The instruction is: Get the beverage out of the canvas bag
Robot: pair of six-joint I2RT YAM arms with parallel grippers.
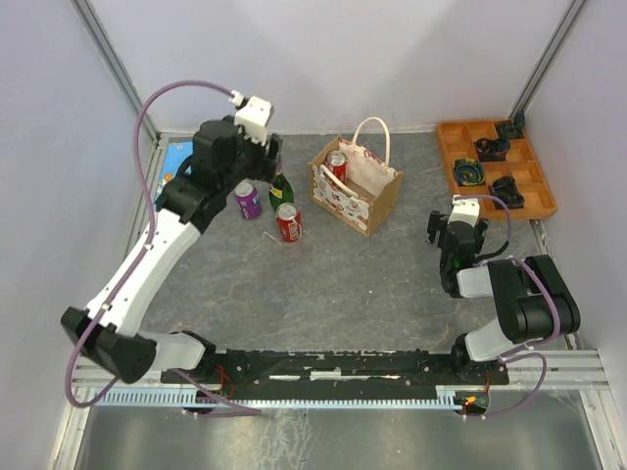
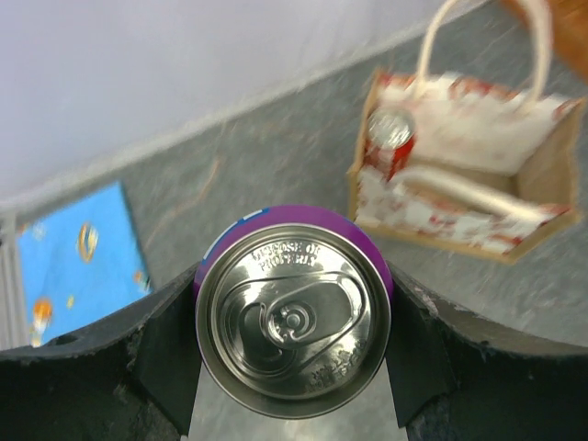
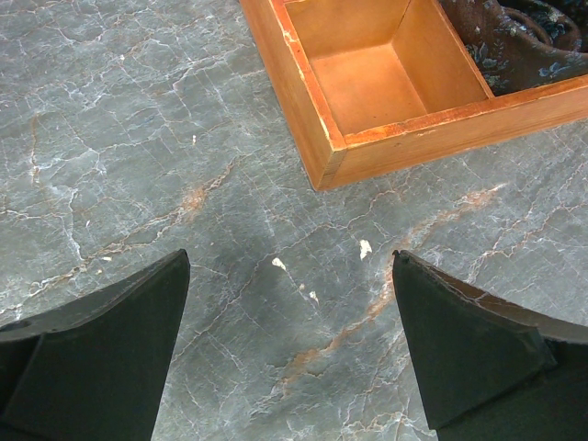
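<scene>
- Top external view: a blue mat (image 1: 176, 155) lies flat at the far left of the grey table (image 1: 343, 284), close to the back wall.
- The left arm reaches out over that side. In the left wrist view the left gripper (image 2: 292, 317) is clamped around a purple can (image 1: 248, 200), with one dark finger (image 2: 161, 354) pressed to each side. The can is upright and its pull tab is unopened. Its base is well clear of the table.
- Just beside the purple can, to the right, stands a dark green bottle (image 1: 283, 188).
- A red can (image 1: 288, 222) stands upright on the table, just in front of the bottle and a little nearer the arms.
- The canvas bag (image 1: 343, 201) stands upright near the middle of the back of the table, mouth open, one white handle raised and the other flopped down over the front. It is apart from the cans on the table.
- A soda can (image 1: 337, 163) with a silver top stands upright inside the bag, at its left end.
- The right gripper (image 3: 290, 276) hangs over bare table with its fingers spread wide and nothing between them.
- An orange tray (image 3: 441, 145) sits at the far right, its near corner just beyond the right gripper. The nearest compartment is bare and others hold dark items (image 1: 490, 149).
</scene>
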